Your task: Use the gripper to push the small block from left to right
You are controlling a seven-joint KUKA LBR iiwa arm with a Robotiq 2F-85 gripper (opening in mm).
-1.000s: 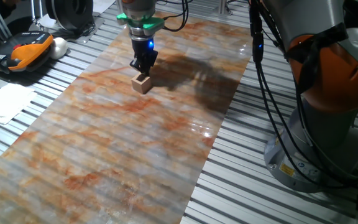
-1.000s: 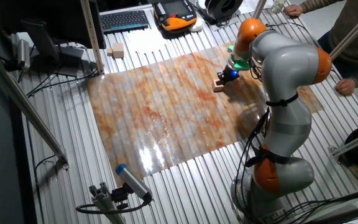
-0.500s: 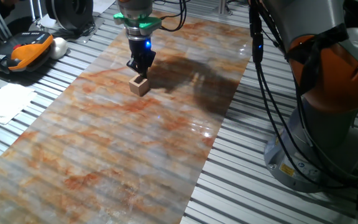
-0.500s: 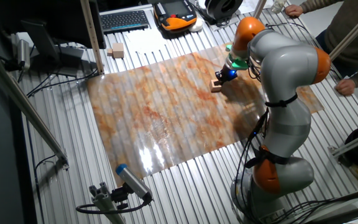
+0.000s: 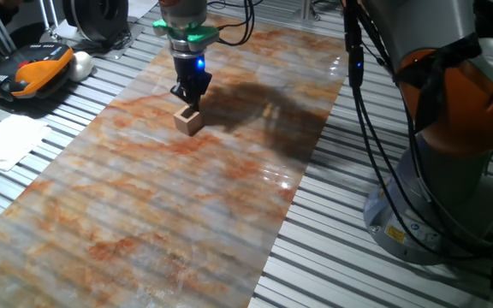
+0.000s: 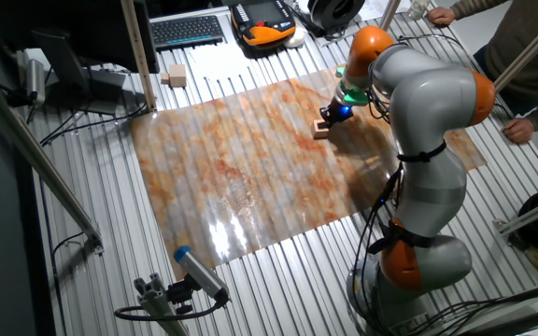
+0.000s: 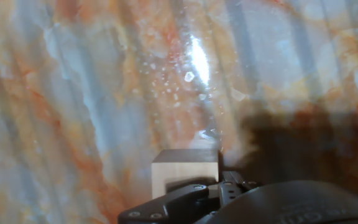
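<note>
- The small light-tan wooden cube (image 5: 188, 121) sits flat on the marbled orange-and-grey sheet (image 5: 169, 205) that covers the ribbed metal bench (image 5: 332, 248), toward the sheet's far end in one fixed view.
- The black two-finger gripper (image 5: 189, 96) stands just above and behind the cube; its fingertips meet the cube's top rear edge, so the cube lies in front of the jaws, not between them.
- In the other fixed view the cube (image 6: 320, 131) shows just beside the gripper (image 6: 329, 118), on the side away from the arm's base.
- In the hand view the cube (image 7: 184, 175) fills the lower middle, its pale hollowed top facing the camera and one side in shade, pressed right up against the dark body of the gripper (image 7: 229, 202) at the bottom edge.
- The jaws look drawn together into a narrow tip, with nothing held between them; the exact gap is too small to make out.
- The grey-and-orange KUKA arm (image 6: 425, 140) rises from its base at the bench's edge, bends over the sheet, and carries the wrist pointing nearly straight down, with a green ring (image 5: 185, 32) and a blue light (image 5: 198, 62) just above the fingers.
- An orange-and-black handheld pendant (image 5: 26, 71) lies on the bench well apart from the cube, beside the sheet.
- A black keyboard (image 6: 187, 31) rests at the bench's far side in the other fixed view.
</note>
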